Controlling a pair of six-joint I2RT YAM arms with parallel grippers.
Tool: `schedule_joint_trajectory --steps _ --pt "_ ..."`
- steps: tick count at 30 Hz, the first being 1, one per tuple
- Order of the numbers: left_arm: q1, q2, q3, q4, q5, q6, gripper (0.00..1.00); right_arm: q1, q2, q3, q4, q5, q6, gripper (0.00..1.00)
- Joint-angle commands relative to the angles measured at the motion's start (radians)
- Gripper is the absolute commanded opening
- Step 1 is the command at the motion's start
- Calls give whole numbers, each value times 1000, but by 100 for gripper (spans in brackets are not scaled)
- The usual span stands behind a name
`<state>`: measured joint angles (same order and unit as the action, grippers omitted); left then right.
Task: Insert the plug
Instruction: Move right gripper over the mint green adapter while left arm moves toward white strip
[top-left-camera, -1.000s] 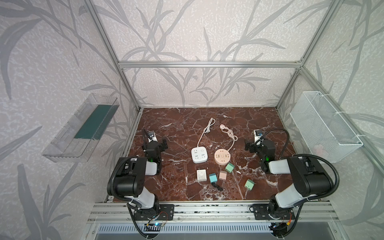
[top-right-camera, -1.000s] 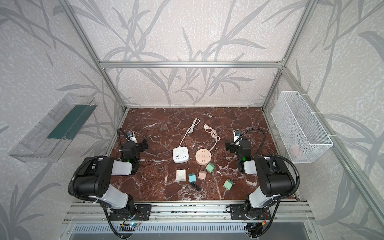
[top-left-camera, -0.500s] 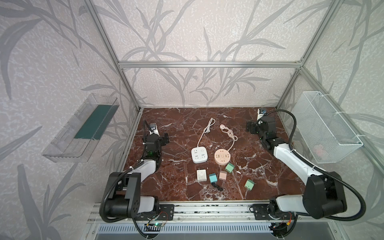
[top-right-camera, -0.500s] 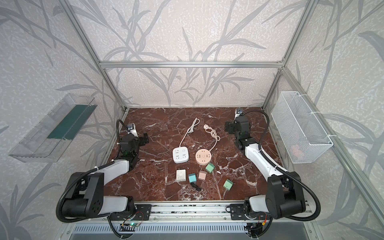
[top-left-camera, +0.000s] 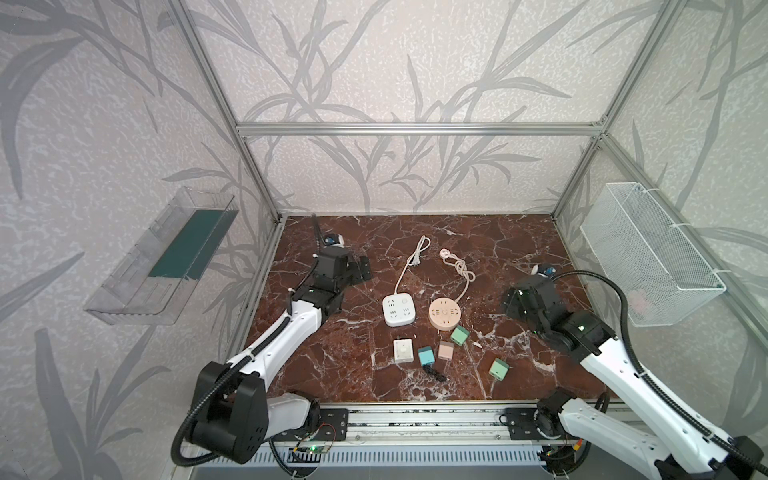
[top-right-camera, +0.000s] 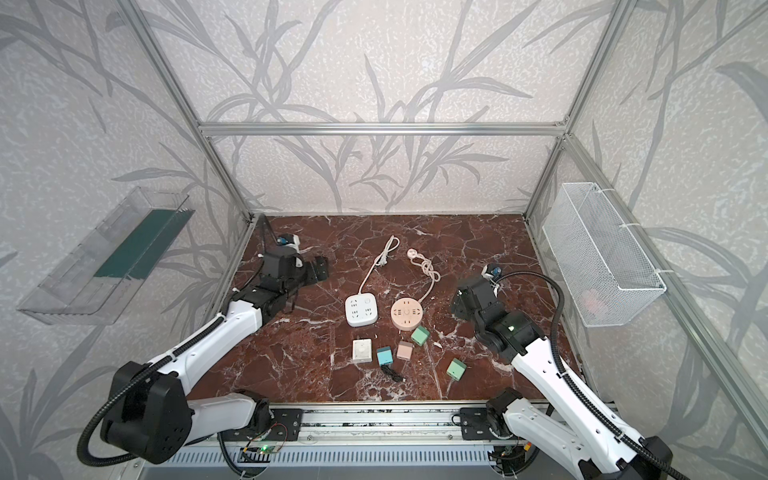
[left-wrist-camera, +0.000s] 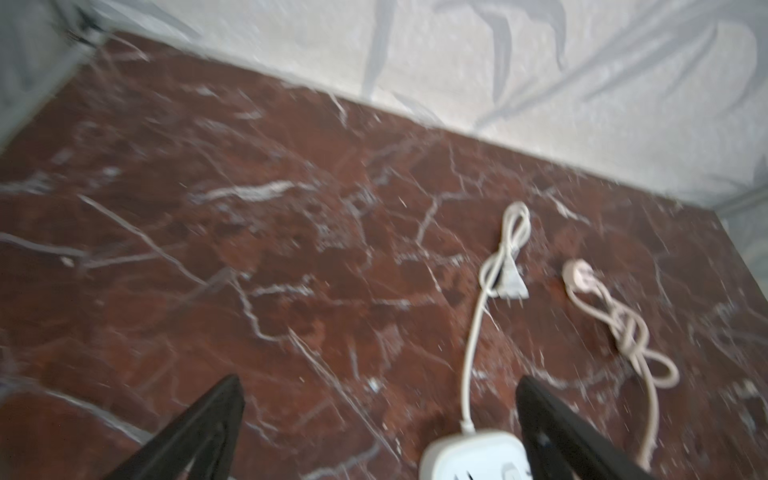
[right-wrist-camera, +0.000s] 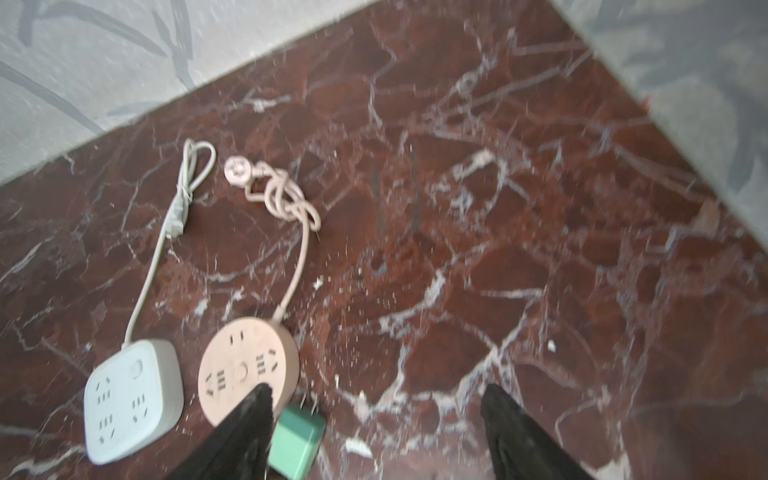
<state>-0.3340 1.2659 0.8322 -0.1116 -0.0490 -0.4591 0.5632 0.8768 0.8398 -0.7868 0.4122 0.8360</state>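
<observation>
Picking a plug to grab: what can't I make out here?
Green plug, right wrist view: partly behind a gripper finger, blurred.
White power strip, left wrist view: cut off by the frame edge, blurred.
Pink item in the wire basket, both top views: too small, veiled by mesh.

— What lies on the red-brown marble tabletop (top-left-camera: 332, 365)?

— Near the middle sits a white square power strip (top-left-camera: 398, 309), and just beside it a round pink power strip (top-left-camera: 444, 313). Both cords run toward the back wall. The white cord (top-left-camera: 414, 258) is folded at its end and the pink cord (top-left-camera: 462, 269) is knotted.

— And nearer the front edge?

— A white square adapter (top-left-camera: 403, 350), a teal cube plug (top-left-camera: 426, 355) and a pink cube plug (top-left-camera: 445, 350) lie in a row. A green cube plug (top-left-camera: 459, 335) sits just beside the round strip, a second green cube plug (top-left-camera: 498, 368) lies apart, and a small black cable (top-left-camera: 435, 372) lies by the teal one.
</observation>
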Motion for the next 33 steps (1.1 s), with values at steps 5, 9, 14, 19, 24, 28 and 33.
schedule_joint_trajectory --steps 5,9,14,19,24,28,33 --pt "-168 -87 2 -209 4 -48 99 103 -20 -104 -206 -150 204 70" --pt "-217 -137 -1 -235 -66 -27 99 150 -5 -158 -203 -193 255 68" --pt "-232 -185 -65 -97 -21 0 99 205 -5 -229 -171 -239 341 65" --pt "-233 -127 -36 -85 2 -40 99 261 7 -280 -144 -250 417 64" --pt "-233 -38 53 -189 15 -16 99 285 13 -298 -128 -251 452 64" --pt "-233 -46 36 -151 42 -17 99 285 28 -314 -94 -253 449 63" --pt "-233 -57 28 -132 71 -15 99 288 66 -336 -66 -265 459 55"
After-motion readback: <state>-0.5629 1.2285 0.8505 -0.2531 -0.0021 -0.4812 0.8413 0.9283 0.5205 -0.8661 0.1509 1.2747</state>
